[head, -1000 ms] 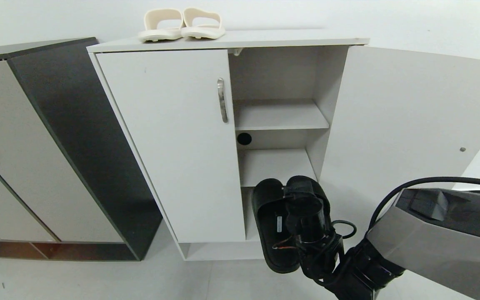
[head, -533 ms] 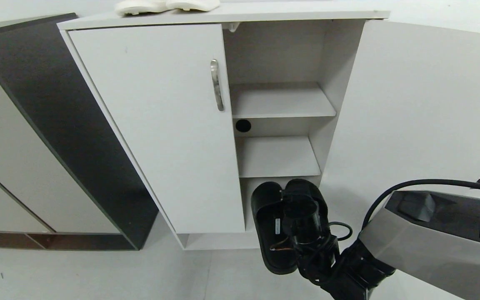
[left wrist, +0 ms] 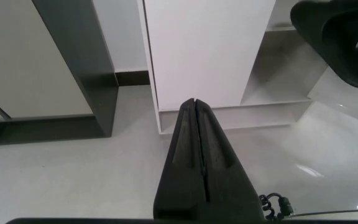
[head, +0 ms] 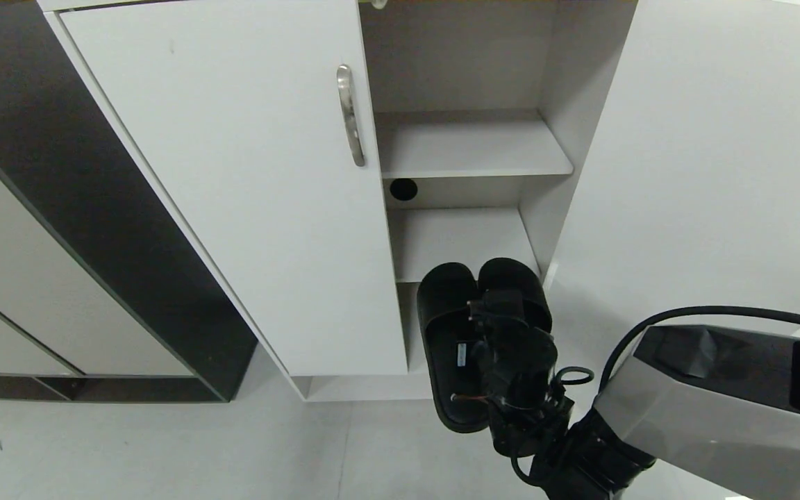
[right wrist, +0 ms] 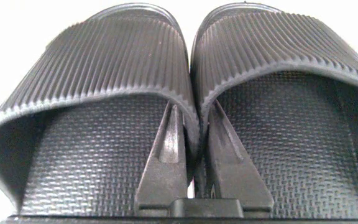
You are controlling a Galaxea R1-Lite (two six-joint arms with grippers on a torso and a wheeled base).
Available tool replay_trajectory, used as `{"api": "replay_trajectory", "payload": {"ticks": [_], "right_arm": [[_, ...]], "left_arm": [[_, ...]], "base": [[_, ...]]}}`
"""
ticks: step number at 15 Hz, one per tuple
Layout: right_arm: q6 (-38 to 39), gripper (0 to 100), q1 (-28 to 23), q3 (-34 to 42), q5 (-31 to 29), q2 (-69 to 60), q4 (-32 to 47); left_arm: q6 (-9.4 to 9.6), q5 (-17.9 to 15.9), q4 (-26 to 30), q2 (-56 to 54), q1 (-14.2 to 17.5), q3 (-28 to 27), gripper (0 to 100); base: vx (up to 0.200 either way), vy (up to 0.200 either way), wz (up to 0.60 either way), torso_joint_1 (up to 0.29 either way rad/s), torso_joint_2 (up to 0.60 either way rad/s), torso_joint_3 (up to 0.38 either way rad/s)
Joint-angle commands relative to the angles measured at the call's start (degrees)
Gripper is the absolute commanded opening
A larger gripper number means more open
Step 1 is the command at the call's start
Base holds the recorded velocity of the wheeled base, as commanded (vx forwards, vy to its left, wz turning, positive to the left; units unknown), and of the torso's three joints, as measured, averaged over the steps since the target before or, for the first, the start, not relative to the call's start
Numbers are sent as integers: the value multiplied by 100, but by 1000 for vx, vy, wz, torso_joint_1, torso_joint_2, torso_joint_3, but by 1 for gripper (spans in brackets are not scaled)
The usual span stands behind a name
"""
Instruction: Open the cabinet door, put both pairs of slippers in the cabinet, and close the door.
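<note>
Status: step 1 is done. Cabinet (head: pixel 580 62) right door (head: pixel 705 160) is swung wide at 2 o'clock. Left door (head: pixel 233 173) is closed at 10 o'clock, handle (head: pixel 349 114) by its free edge.

Right gripper (head: pixel 490 312) is at 5 o'clock, clamped on the black slippers (head: pixel 450 326). Wrist cam: one finger (right wrist: pixel 166 155) sits under each strap with the two inner strap edges pinched between them, so the pair hangs side by side as one load. Toes point to 12 o'clock, at the opening.

Slipper position: in front of the lower part of the opening, off the floor (head: pixel 233 451). In the head view the toes overlap the front edge of the middle shelf (head: pixel 462 239). Depth is unreadable, so I can't say if they've crossed the cabinet front. They rest on nothing I can see.

Upper shelf (head: pixel 469 142) at 12 o'clock, middle shelf and bottom bay (left wrist: pixel 278 93) carry no slippers.

Left gripper (left wrist: pixel 194 109): fingers pressed together with nothing in them, low over the floor, facing the cabinet base.

My read: roughly a third in. Left to do:
- Seat the black pair on a shelf or in the bottom bay and release.
- Fetch and stow pair two.
- Shut the right door.

Watch item: a two-strap pinch looks loose, so the pair may swing or splay on the way in. Keep the toes clear of the shelf edge.
</note>
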Motion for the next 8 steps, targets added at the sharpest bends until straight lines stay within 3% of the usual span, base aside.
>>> {"api": "replay_trajectory", "payload": {"ticks": [1,8], "right_arm": [[-206,0,3,132,5,248,-243],[-65,0,-76,9,5,362,-77]], "left_arm": [[1,1,-1,9,1,0,0],[1,1,-1,9,1,0,0]], "base": [[0,0,0,0,0,0],[0,0,0,0,0,0]]}}
